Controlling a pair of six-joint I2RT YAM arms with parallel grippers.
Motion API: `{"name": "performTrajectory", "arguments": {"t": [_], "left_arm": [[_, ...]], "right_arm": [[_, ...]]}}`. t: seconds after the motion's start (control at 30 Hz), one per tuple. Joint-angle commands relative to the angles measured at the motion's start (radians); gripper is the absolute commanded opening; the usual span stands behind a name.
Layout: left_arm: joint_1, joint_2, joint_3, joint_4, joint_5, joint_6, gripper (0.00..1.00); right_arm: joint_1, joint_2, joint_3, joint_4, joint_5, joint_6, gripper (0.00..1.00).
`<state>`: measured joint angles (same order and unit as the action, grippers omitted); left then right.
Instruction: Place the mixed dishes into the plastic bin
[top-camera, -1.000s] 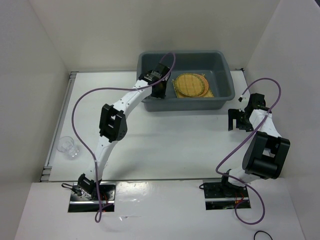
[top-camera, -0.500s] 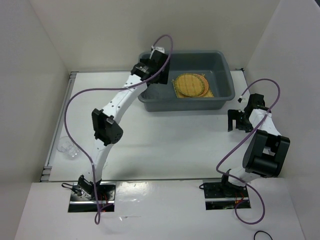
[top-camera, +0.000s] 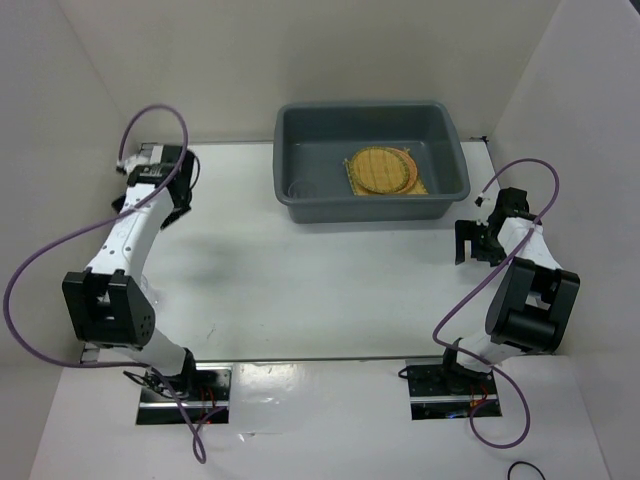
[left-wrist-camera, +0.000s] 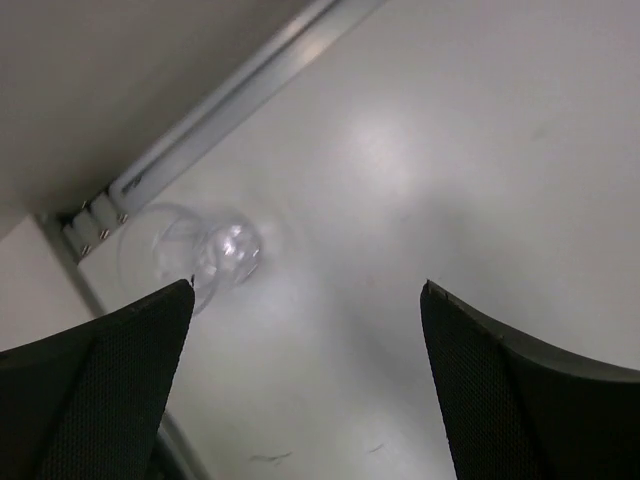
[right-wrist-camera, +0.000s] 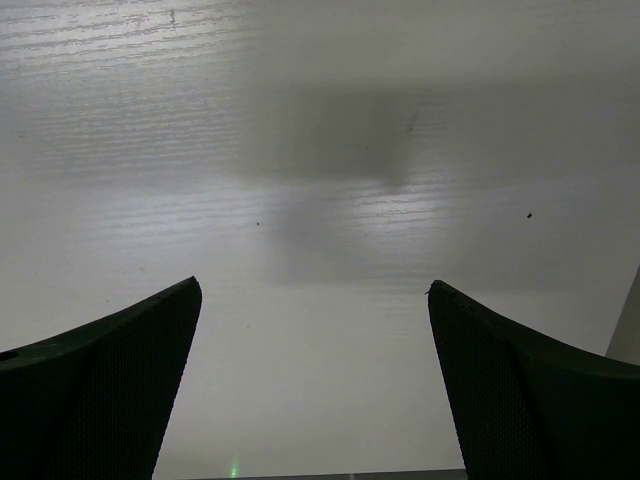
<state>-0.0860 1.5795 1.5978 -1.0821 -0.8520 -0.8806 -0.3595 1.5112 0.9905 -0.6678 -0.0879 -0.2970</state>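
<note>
Glass cup (left-wrist-camera: 190, 255) sits by the rail (left-wrist-camera: 230, 100), off-centre of the left gripper's (left-wrist-camera: 307, 292) spread fingers; clipping it could knock it away. The right gripper (right-wrist-camera: 312, 290) is also spread.

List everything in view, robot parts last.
plastic bin: one, grey, far side of table
bamboo mat: one, yellow, square, inside bin
woven disc: one, yellow, brown rim, on the mat
faint ring: one, clear, bin floor left; cannot tell what
glass cup: one, clear, on table by left rail
table: one, white
cables: two, purple, one along each arm
left tool: one, black, open, above table near the cup
right tool: one, black, open, over bare table at right
</note>
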Motion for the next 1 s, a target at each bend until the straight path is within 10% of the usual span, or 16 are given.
{"name": "performTrajectory", "arguments": {"t": [0.0, 0.63, 0.97], "left_arm": [[0.096, -0.122, -0.215, 0.071, 0.158, -0.087, 1.0], [0.357, -0.012, -0.571, 0.241, 0.318, -0.041, 0.99], [0.382, -0.065, -0.535, 0.327, 0.418, 0.037, 0.24]], "right_arm": [[0.005, 0.001, 0.007, -0.006, -0.004, -0.007, 0.98], [0.005, 0.01, 0.007, -0.006, 0.025, 0.002, 0.98], [0.005, 0.001, 0.007, 0.004, 0.043, 0.012, 0.98]]}}
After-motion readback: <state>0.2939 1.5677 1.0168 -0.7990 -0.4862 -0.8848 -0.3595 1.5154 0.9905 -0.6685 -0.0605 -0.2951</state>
